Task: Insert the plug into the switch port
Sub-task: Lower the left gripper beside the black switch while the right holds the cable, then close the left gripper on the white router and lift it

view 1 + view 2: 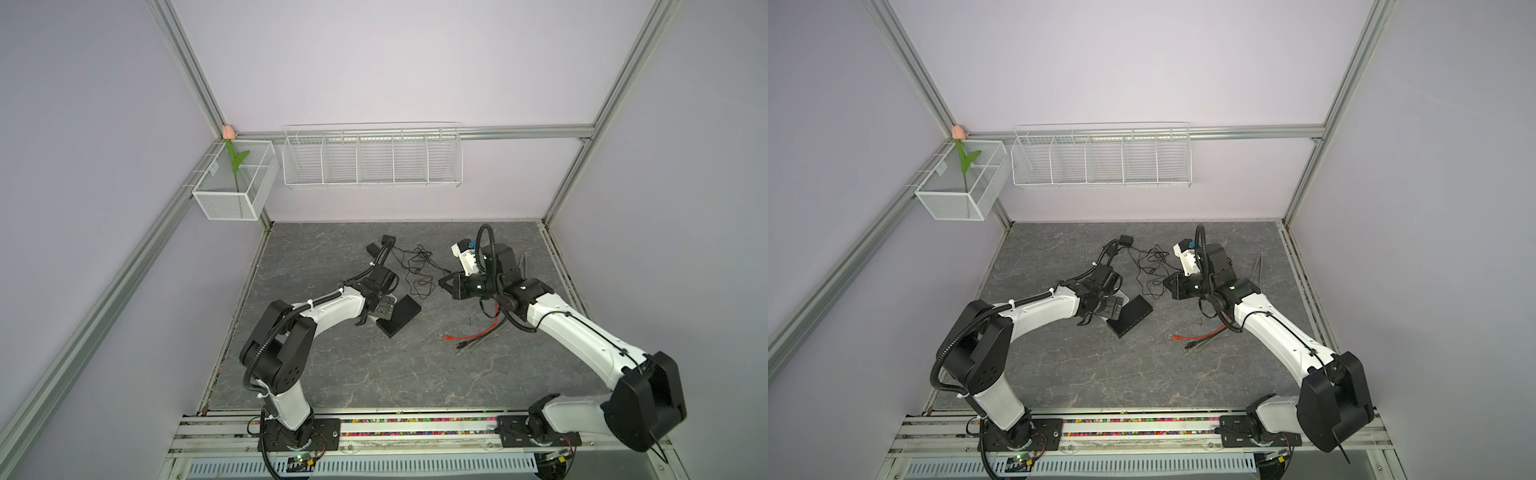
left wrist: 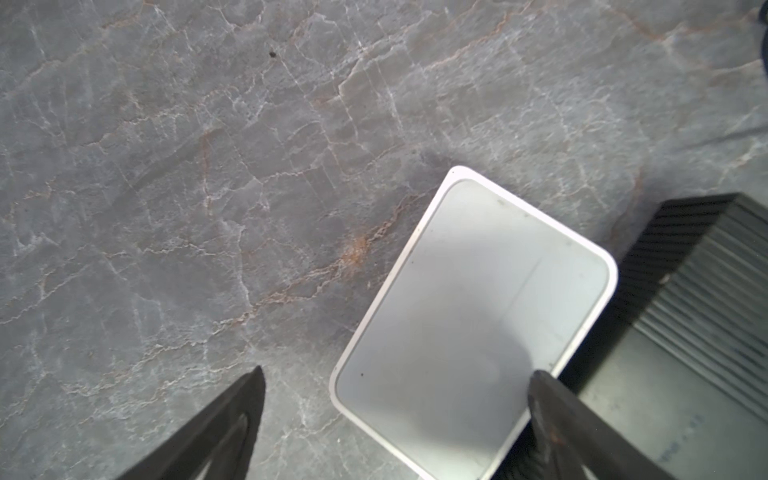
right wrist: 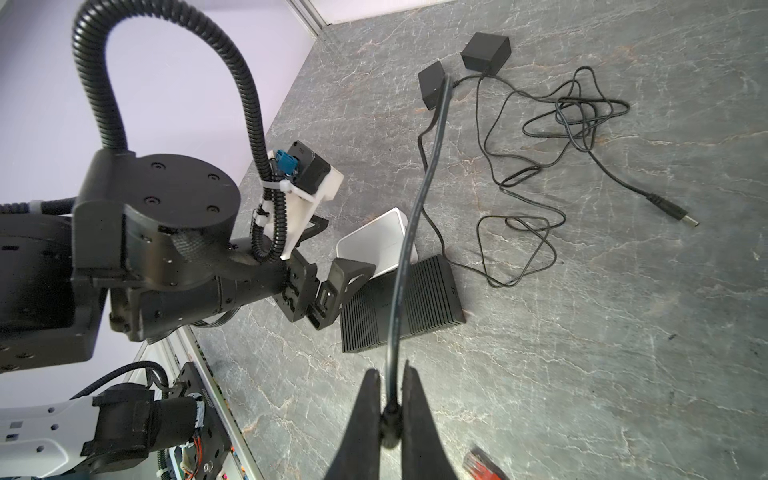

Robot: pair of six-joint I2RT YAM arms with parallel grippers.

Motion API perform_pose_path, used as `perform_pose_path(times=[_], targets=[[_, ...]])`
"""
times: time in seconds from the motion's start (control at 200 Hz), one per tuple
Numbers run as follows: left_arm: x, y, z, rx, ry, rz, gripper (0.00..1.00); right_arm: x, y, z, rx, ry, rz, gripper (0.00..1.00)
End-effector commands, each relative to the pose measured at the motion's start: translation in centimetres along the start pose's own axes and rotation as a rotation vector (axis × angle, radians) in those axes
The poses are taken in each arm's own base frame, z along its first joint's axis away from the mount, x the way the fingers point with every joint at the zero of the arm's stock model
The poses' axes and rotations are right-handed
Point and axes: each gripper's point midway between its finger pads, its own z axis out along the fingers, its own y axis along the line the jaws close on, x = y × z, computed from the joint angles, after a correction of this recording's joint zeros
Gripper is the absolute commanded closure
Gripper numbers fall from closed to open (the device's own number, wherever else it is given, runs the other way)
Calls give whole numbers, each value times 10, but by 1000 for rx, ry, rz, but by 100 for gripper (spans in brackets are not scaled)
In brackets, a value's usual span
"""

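Right jaws: pinched shut on a thin black cable (image 3: 409, 237), caught low between the fingertips (image 3: 361, 419) at a thickened black bit. Plug or plain sleeve there: cannot tell, buried in the pinch. From the grip, cable running up clear of the worktop (image 1: 374, 374) toward a small black adapter (image 3: 432, 87) and a second adapter (image 3: 485, 53) just beside it; joined to which, cannot tell.

Barrel plug (image 3: 673, 214): loose on the stone, metal tip bare, at the end of a tangled black lead (image 3: 577, 108). Well apart from both pairs of jaws and from the switch (image 3: 399, 307).

Switch: black, ribbed, flat on the worktop, between the two arms in both top views, angled across them. Ports not made out from any side. Right jaws near its far corner, apart from it.

Left jaws: spread wide, nothing held, hanging over a white box (image 2: 469, 316) flat beside the switch, side to side; touching or just apart, cannot tell. One finger (image 2: 224, 424) over bare stone, the other (image 2: 569, 428) over the box's edge nearest the switch.

Red cable (image 1: 451, 338): slack on the worktop by the right arm, untouched.
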Motion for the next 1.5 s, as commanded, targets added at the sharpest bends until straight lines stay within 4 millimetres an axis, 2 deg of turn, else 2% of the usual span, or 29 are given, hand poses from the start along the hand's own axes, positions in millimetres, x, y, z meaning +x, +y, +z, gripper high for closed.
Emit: perform_pose_path(times=[0.0, 0.25, 0.375, 0.58, 0.84, 1.085, 1.345, 1.495], targets=[[6, -3, 4, -5, 35, 36, 2, 0, 3, -4, -4, -16, -29, 94], [22, -43, 4, 73, 63, 138, 2, -2, 6, 0, -19, -17, -22, 93], [23, -52, 4, 97, 73, 151, 2, -1, 7, 1, -21, -13, -24, 93], [5, -37, -8, 56, 25, 130, 1, 1, 6, 0, -15, -10, -28, 93], [-15, -21, -21, 151, 1, 105, 0, 4, 8, 2, -32, 1, -37, 93], [-12, -29, -7, 193, 75, 171, 1, 6, 9, 0, -37, 6, -43, 93], [-18, -27, 8, 182, 117, 178, 1, 8, 12, -2, -53, 12, -52, 94], [-12, -26, 15, 175, 146, 190, 1, 8, 13, -2, -57, 9, -49, 94]])
